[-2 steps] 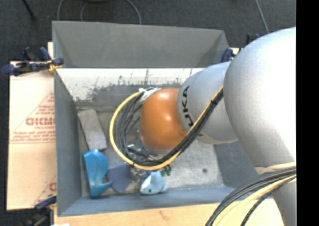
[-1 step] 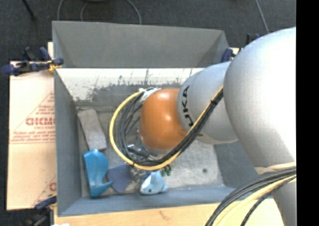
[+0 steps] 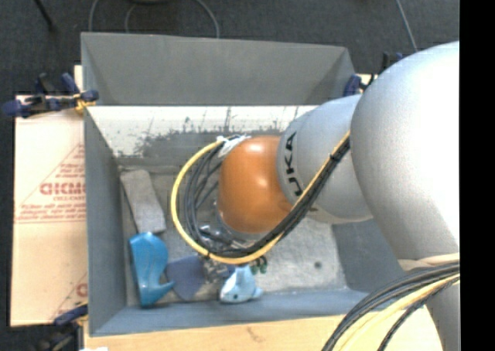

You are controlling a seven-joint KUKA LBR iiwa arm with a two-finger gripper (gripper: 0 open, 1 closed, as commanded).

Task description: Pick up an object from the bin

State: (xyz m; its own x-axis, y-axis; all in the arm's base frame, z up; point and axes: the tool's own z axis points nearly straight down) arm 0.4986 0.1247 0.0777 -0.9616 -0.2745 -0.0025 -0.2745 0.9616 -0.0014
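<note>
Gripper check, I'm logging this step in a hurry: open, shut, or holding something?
Gripper: cannot be told under the orange cover. It is low over the dark blue piece and pale blue toy at the bin near wall.

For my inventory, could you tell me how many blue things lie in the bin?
3: a bright blue one by the left wall, a darker blue one just right of it, a pale blue one near the front wall. The arm may hide others.
</note>
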